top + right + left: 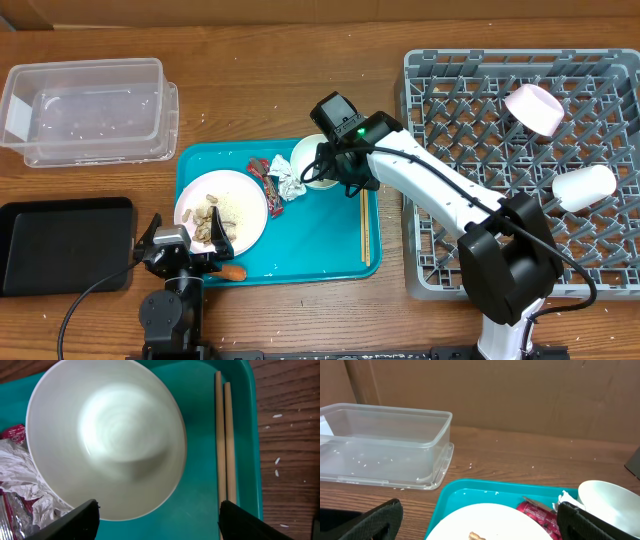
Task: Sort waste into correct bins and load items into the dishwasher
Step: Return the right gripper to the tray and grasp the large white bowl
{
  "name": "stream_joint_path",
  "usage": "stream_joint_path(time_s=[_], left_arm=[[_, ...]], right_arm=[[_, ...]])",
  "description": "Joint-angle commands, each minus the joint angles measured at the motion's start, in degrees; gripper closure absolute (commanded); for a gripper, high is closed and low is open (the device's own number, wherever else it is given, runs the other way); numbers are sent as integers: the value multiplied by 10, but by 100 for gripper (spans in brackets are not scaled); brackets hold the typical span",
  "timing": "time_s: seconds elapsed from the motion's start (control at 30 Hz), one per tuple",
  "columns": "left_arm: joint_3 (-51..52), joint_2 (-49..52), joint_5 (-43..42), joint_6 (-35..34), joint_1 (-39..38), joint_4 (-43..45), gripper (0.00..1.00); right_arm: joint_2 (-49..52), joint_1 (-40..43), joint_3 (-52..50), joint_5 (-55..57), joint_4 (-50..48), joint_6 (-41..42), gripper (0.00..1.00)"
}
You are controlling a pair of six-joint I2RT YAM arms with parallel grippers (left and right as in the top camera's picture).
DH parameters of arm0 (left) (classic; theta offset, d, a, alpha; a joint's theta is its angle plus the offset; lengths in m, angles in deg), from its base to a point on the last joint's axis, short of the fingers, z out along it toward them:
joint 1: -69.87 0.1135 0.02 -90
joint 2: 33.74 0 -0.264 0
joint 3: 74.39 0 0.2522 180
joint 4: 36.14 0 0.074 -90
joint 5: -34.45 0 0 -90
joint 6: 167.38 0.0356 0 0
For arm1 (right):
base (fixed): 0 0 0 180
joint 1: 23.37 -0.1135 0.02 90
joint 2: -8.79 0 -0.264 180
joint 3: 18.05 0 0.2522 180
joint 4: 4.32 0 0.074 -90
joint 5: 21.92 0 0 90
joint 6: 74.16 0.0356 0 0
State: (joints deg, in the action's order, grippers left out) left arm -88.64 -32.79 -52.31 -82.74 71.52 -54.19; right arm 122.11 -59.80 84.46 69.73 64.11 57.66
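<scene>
With the right gripper [159, 507] spread wide over the bowl [107, 435] on the tray [200, 475] and the left gripper [479, 507] wide above the plate [245, 200], an off-centre pinch could skid the slick bowl or snag the wrapper [17, 475] beside it.
</scene>
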Motion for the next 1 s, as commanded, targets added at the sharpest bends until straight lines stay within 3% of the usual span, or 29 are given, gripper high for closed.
stream_joint_path(time_s=[0.0, 0.2, 0.3, 0.5, 0.97], left_arm=[[2, -7, -1, 11, 2, 1, 0], [2, -7, -1, 11, 2, 1, 0], [2, -7, -1, 11, 2, 1, 0], [2, -7, -1, 11, 2, 1, 0], [2, -7, -1, 11, 2, 1, 0]], right_arm=[[0, -5, 2, -2, -4, 12, 21], [-2, -7, 25, -5, -7, -113, 21], [-2, -12, 31, -33, -24, -240, 21], [16, -17, 29, -87, 3, -405, 21], [28, -21, 11, -102, -16, -499, 24]])
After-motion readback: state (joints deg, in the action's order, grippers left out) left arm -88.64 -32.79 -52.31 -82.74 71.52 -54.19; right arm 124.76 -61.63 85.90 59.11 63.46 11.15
